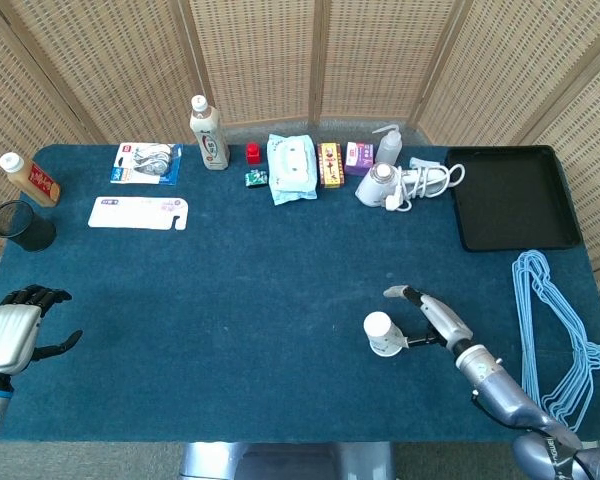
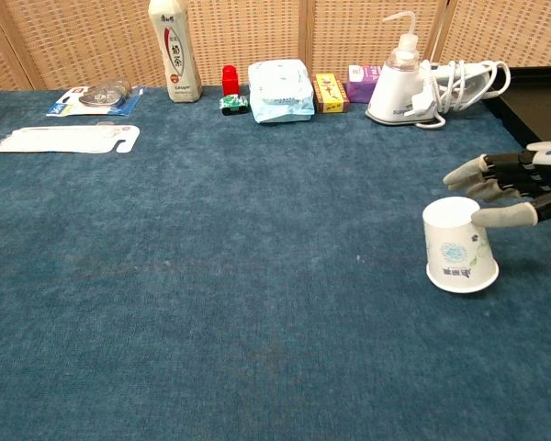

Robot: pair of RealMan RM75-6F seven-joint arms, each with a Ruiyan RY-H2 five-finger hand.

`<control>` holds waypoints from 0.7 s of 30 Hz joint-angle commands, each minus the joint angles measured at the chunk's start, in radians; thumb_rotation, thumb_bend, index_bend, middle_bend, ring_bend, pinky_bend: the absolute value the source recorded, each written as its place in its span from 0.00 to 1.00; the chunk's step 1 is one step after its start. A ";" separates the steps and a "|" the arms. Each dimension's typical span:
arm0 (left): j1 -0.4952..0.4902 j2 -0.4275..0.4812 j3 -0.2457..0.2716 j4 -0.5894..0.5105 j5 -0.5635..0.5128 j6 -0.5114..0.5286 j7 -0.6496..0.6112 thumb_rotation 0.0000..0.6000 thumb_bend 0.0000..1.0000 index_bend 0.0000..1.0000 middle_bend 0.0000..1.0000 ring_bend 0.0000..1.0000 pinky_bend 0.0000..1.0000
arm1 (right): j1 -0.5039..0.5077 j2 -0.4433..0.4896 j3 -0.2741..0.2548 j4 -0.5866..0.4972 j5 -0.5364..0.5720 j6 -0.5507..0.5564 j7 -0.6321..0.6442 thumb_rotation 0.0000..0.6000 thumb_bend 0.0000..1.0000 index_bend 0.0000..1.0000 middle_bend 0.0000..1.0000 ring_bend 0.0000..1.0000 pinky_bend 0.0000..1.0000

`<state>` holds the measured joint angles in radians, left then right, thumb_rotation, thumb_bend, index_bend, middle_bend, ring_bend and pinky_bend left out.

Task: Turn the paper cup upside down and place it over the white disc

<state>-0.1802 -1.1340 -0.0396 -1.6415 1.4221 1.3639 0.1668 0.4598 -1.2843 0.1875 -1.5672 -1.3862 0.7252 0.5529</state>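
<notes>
Right fingers: the fingers (image 2: 496, 171) of the right hand (image 1: 432, 314) are spread, long ones reaching past the far side of the cup, the thumb lying against its near wall, or just off it; too close to call.
Grasp: no closed pinch visible; I read it as a loose cradle or a release, nothing lifted.
Cup: the white paper cup with a small green-blue print (image 2: 457, 245) stands upside down on the dark blue cloth table (image 1: 260, 300), mouth down, base up, front right.
Disc: the white disc does not show in either view; it may sit under the cup, which I can't confirm.
Handling: light, thin-walled, easy to crush or tip; my call is a gentle hold on opposite sides of the wall at mid-height, never the flimsy rim.
Slip: the paper looks dry and grippy, so little squeeze is needed.
Left hand: the left hand (image 1: 15, 325) sits well apart at the table's near-left edge, fingers curled, holding nothing.
</notes>
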 commanded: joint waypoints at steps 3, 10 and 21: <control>0.004 0.003 0.002 -0.001 0.004 0.004 -0.013 0.57 0.23 0.33 0.39 0.26 0.30 | -0.010 0.056 -0.032 -0.049 -0.003 0.042 -0.076 0.64 0.30 0.14 0.13 0.12 0.04; 0.014 0.010 0.004 -0.005 0.010 0.022 -0.018 0.57 0.23 0.33 0.39 0.26 0.30 | -0.021 0.111 -0.023 -0.114 0.036 0.119 -0.176 0.65 0.30 0.15 0.14 0.13 0.05; 0.070 0.010 0.024 0.011 -0.020 0.059 -0.041 0.57 0.23 0.33 0.40 0.26 0.30 | -0.048 0.011 0.029 -0.086 0.124 0.448 -0.644 0.65 0.30 0.43 0.33 0.32 0.18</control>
<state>-0.1129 -1.1227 -0.0176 -1.6335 1.4053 1.4209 0.1285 0.4231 -1.2228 0.2023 -1.6828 -1.2767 1.0695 0.0799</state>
